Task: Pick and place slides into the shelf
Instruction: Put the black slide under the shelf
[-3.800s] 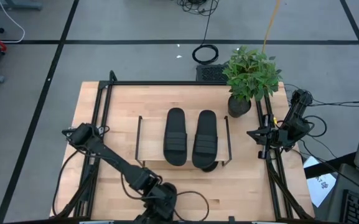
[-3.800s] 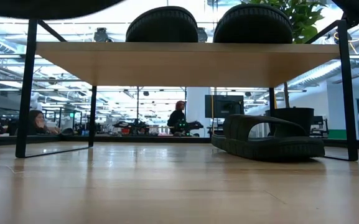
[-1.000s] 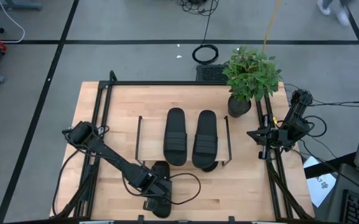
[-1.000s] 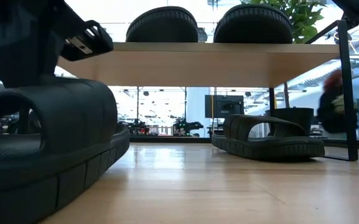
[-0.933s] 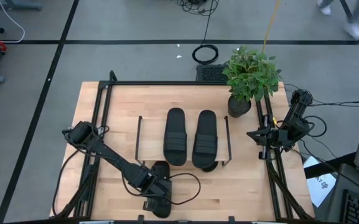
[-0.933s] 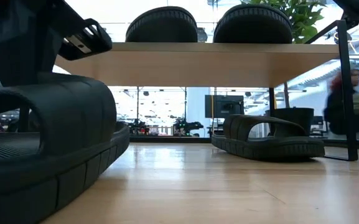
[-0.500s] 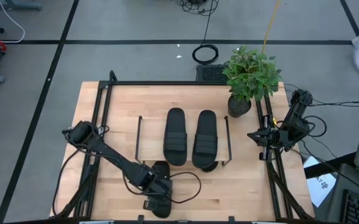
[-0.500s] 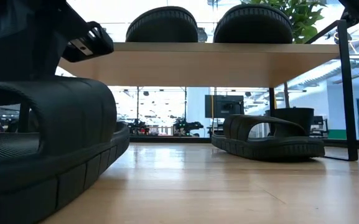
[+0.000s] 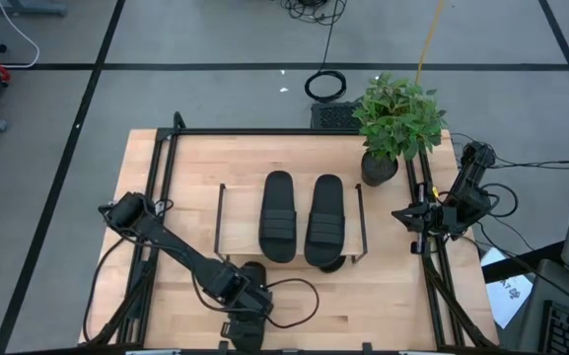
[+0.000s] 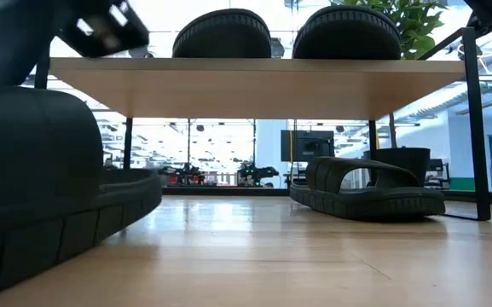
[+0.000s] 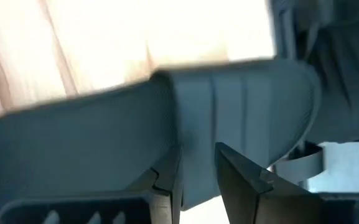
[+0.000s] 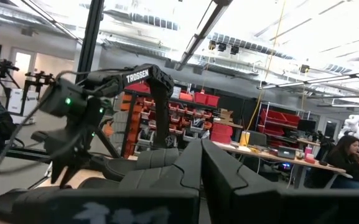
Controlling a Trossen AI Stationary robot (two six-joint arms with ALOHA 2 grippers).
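Observation:
Two black slides [image 9: 278,217] [image 9: 324,219] lie side by side on the shelf's wooden top [image 9: 240,222]. A third slide [image 10: 369,192] rests sole-down on the table under the shelf, on its right side. A fourth slide [image 9: 254,268] [image 10: 41,196] lies sole-down on the table at the shelf's near left corner. My left gripper [image 11: 198,174] points down over its near end, fingers apart, the ribbed strap [image 11: 229,106] showing beyond the gap. My right gripper [image 12: 201,163] is shut, holds nothing, and waits raised at the table's right edge [image 9: 409,212]. My left gripper's fingers [image 11: 167,180] come from above and stand a little apart at the fourth slide's strap. The view along the fingers does not show the touching place, so I cannot tell whether they touch it. The slide lies on the table.
A potted plant [image 9: 394,118] stands at the far right corner of the table. Black rails [image 9: 162,197] run along the table's left, right and far sides. The shelf's thin black legs [image 10: 476,128] stand around the slide beneath it. Bare wood lies near the front right.
My left gripper has opened and come down a little, moving slightly away from the table's near edge. The slide under it was held up before and now lies on the table.

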